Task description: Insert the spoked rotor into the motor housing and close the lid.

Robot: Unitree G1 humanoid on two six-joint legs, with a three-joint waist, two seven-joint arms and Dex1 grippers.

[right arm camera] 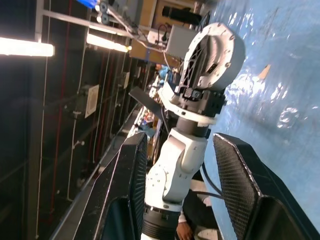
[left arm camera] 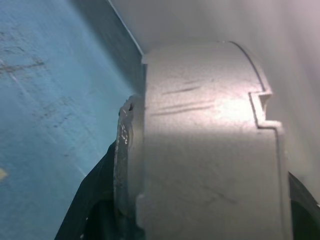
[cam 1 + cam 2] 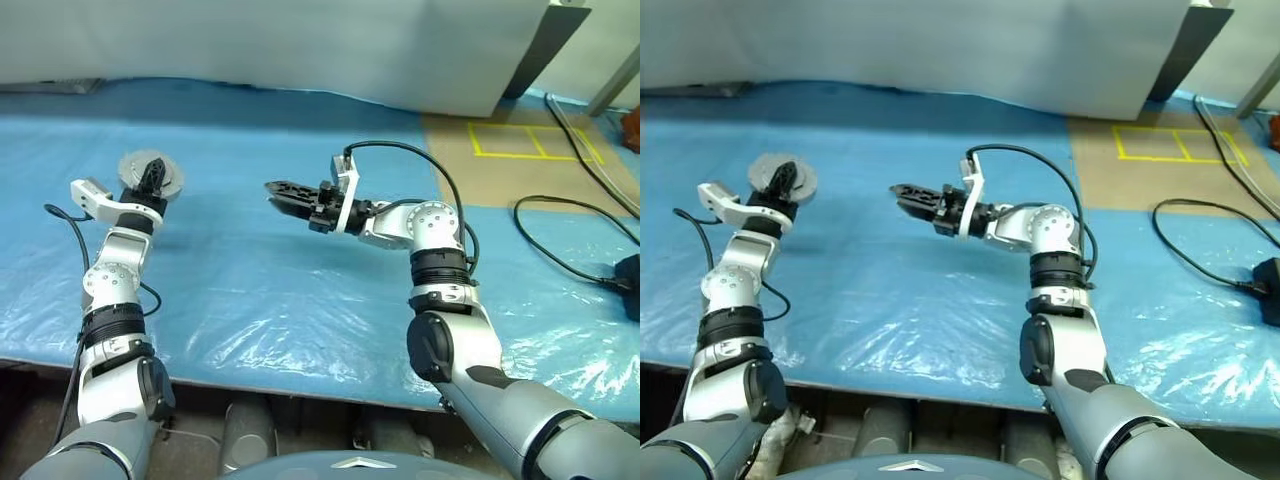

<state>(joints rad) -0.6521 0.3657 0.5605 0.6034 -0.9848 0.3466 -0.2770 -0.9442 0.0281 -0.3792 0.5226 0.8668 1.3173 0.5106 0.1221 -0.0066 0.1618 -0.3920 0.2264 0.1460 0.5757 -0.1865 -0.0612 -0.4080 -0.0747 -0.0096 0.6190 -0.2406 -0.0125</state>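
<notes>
**A:** While the motor housing (image 3: 170, 186) is being held clear of the blue sheet (image 3: 250, 290), what is being done with the left gripper (image 3: 150, 173)?

**B:** The housing is being pinched by it. The two black fingers (image 3: 152, 168) are being pressed against the flat ends on either side of the round silver-grey wall, so the cylinder is sitting between them with one round end turned toward the other arm. It is probably being held that way so that this end is being offered for work from the side.

**A:** And how is the right gripper (image 3: 275, 194) being carried?

**B:** It is being held level and aimed at the housing, well apart from it. Its fingers (image 1: 127, 185) are being held spread, and nothing is being gripped between them. In the right wrist view the housing is being framed just beyond and between the fingertips, so a straight approach to the end face is likely being lined up.

**A:** Is the spoked rotor being held anywhere?

**B:** That cannot be told. Dark struts are being shown on the facing end in the right wrist view, but they belong to the left gripper's finger, not to the rotor or to the casing. A stepped seam (image 2: 260, 107) is being shown on the wall between the left fingers, which may be where the lid is seated. If so, only a pressing-home of the lid is being prepared.
</notes>
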